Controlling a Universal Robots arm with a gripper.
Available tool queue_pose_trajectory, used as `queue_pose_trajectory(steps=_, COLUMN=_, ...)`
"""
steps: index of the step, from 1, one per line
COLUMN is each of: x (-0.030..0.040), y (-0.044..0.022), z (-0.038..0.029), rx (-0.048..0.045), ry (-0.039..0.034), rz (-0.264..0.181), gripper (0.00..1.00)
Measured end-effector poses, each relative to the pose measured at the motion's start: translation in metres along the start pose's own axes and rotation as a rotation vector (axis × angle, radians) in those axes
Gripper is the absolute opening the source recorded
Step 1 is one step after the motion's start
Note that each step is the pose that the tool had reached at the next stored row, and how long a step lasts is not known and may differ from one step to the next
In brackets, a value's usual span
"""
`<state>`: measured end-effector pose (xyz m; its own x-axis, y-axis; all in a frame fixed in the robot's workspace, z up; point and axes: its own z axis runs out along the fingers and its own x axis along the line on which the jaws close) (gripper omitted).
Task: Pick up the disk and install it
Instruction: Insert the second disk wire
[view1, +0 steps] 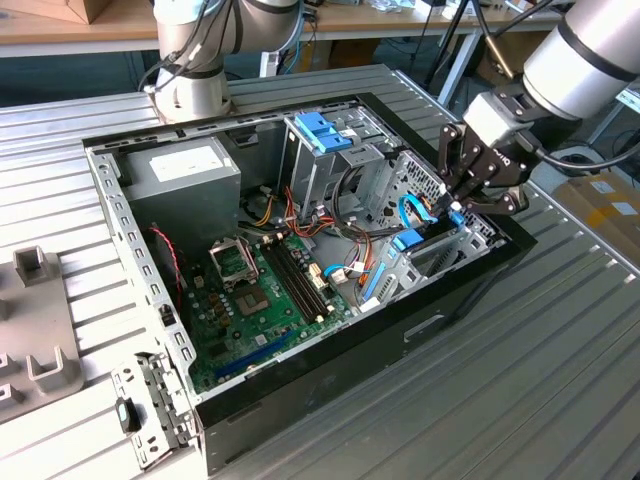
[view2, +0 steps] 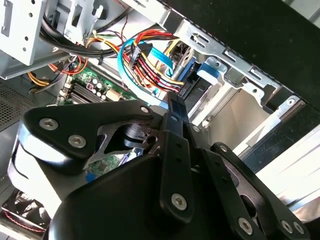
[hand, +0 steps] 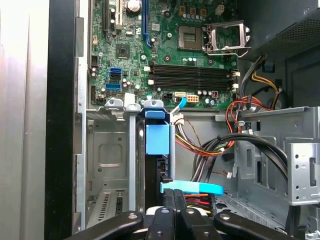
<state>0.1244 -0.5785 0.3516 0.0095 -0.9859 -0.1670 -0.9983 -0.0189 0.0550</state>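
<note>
1. The gripper (view1: 458, 203) is hanging over the open computer case (view1: 150, 290), at the case's corner on the exterior view's right, above the drive bay (hand: 107, 165).
2. The disk (hand: 156, 165) is standing on edge in that bay, directly under the gripper, with its long axis running down into the bay and toward the motherboard (hand: 165, 45).
3. In the first wrist view the gripper's fingers (hand: 170, 222) are drawn close together right at the disk's near end; whether they are actually clamping it I cannot tell.
4. The disk is showing mostly as a thin dark edge with a light-blue plastic frame piece (hand: 157, 139) along it; its label is not facing any camera.
5. A blue ribbon cable (hand: 192, 188) is lying across just beside the disk's near end, close to the fingertips.
6. Judging from this, the disk is sitting mostly down in the bay.
</note>
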Motion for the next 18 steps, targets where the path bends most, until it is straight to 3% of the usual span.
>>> queue_pose_trajectory(steps=4, x=0.0007, y=-0.0032, z=0.0005, rx=-0.0048, ry=0.0004, rz=0.001, gripper=0.10)
queue_pose_trajectory(steps=12, x=0.0011, y=-0.0185, z=-0.0001, rx=-0.0125, ry=0.0009, rz=0.002, gripper=0.10)
queue_pose_trajectory(steps=18, x=0.0011, y=-0.0191, z=-0.0001, rx=-0.0124, ry=0.0008, rz=0.002, gripper=0.10)
